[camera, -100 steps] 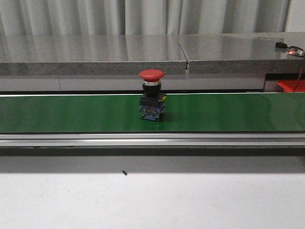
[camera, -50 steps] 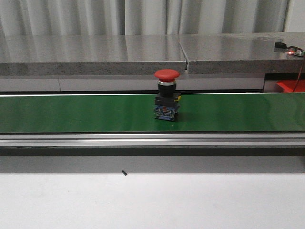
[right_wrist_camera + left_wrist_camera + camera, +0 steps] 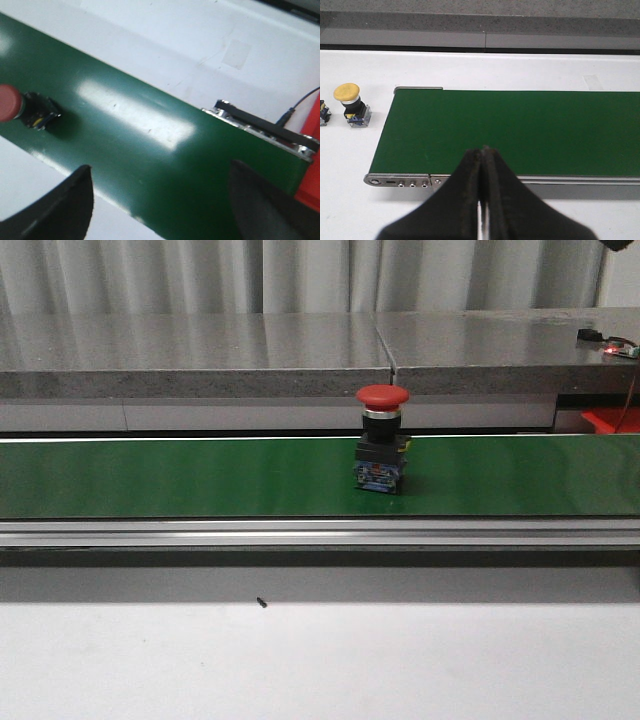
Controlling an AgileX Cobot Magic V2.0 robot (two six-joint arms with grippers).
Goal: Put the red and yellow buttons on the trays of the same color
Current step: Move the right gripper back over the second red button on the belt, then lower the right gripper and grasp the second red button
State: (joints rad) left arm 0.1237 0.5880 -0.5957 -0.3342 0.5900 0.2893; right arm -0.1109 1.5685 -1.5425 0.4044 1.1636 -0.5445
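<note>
Green belt (image 3: 200, 478) runs the full width of the front view, with a metal rail (image 3: 300, 532) along its near edge and white tabletop (image 3: 320, 660) in front of that. The red button (image 3: 382, 438) stands upright on the belt a little right of centre, red cap on top of a black and blue body, with bare green stretching away on both sides of it. Behind the belt sits a long grey stone ledge (image 3: 200, 350), then pale curtains. A small dark speck (image 3: 261, 602) lies on the tabletop near the rail.

In the left wrist view the belt's end shows as a metal bracket with screws, and beyond that end, on the white tabletop, the yellow button (image 3: 352, 104) stands upright — well clear of the belt edge. The left claw (image 3: 482, 190) hangs above the belt's near rail, its dark fingers pressed together, holding nothing.

In the right wrist view the red button sits near the belt's edge, and the other belt end has a black bracket beside a red tray (image 3: 311, 175). The right claw (image 3: 160, 200) is spread wide — empty, above the belt.
</note>
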